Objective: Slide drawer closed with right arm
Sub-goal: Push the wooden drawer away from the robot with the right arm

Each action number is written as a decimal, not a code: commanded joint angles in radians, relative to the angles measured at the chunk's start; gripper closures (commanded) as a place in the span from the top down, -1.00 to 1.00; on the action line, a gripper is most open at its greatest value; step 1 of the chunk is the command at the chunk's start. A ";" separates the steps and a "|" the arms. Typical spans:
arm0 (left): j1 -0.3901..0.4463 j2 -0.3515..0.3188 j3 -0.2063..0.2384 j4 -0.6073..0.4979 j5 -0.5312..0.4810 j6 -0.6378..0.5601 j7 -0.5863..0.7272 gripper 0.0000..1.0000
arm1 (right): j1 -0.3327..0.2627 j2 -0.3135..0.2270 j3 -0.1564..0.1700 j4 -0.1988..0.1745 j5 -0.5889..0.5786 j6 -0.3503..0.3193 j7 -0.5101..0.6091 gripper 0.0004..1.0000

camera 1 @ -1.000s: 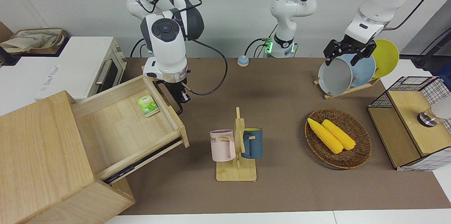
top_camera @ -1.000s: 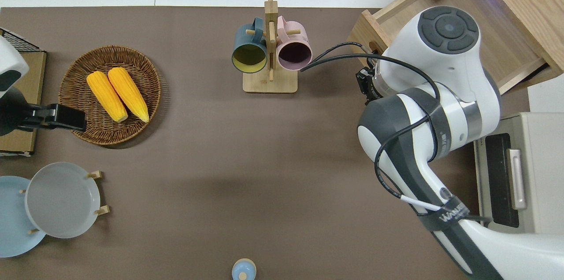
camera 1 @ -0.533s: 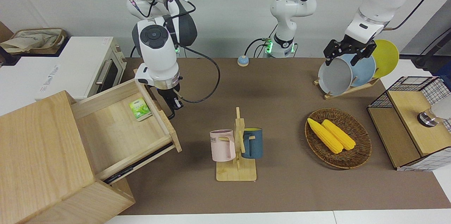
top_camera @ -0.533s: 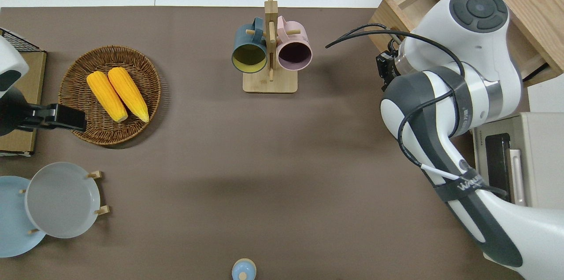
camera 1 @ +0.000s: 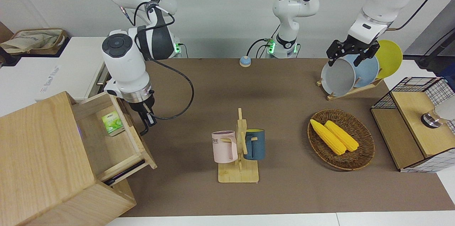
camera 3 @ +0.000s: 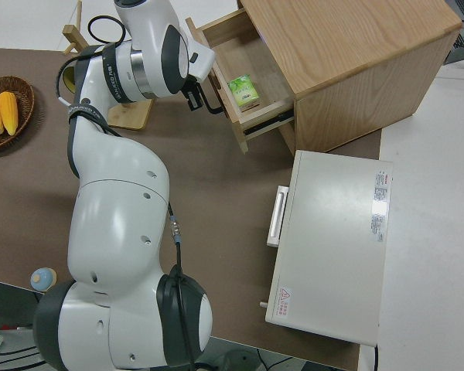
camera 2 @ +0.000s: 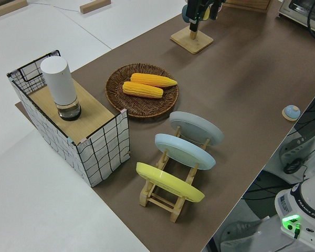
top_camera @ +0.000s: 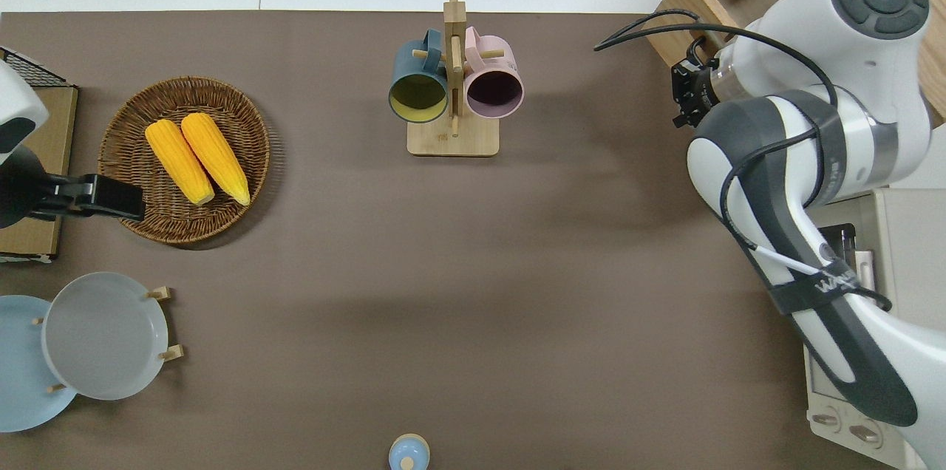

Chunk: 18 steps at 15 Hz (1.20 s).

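Light-wood drawer (camera 1: 117, 137) with black bar handle sits half-open in its pale wooden box (camera 1: 39, 155); my right hand (camera 1: 146, 123) presses its front, fingers' state unclear, travel runs boxward.

Legible text, few items:

"FRANKA EMIKA" in dark capitals on white arm base (camera 2: 304, 206), low corner of left side view, green light just below.

"ME", end of longer word, on pink mug (camera 1: 224, 146) hung on wooden mug rack (camera 1: 239, 169), well apart from right gripper (camera 1: 146, 120).

White lettering on black strap (top_camera: 819, 285) round right arm's forearm, starting "WAN", rest unclear.

Print on white oven (camera 3: 334, 241) top and green packet (camera 1: 113, 123) in drawer (camera 1: 117, 137): too small to read.
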 commanded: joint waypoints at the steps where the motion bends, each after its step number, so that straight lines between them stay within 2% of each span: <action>1: 0.004 0.011 -0.006 0.026 0.017 -0.020 0.010 0.99 | -0.050 0.041 0.019 0.052 -0.036 0.013 -0.098 -1.00; 8: 0.004 0.011 -0.006 0.026 0.017 -0.020 0.010 0.99 | -0.134 0.075 0.028 0.109 -0.039 0.013 -0.238 -1.00; 11: 0.004 0.011 -0.006 0.026 0.017 -0.020 0.010 0.99 | -0.160 0.090 0.030 0.118 -0.039 0.013 -0.264 -1.00; 18: 0.004 0.011 -0.006 0.026 0.017 -0.020 0.010 0.99 | -0.194 0.141 0.028 0.182 -0.039 0.013 -0.301 -1.00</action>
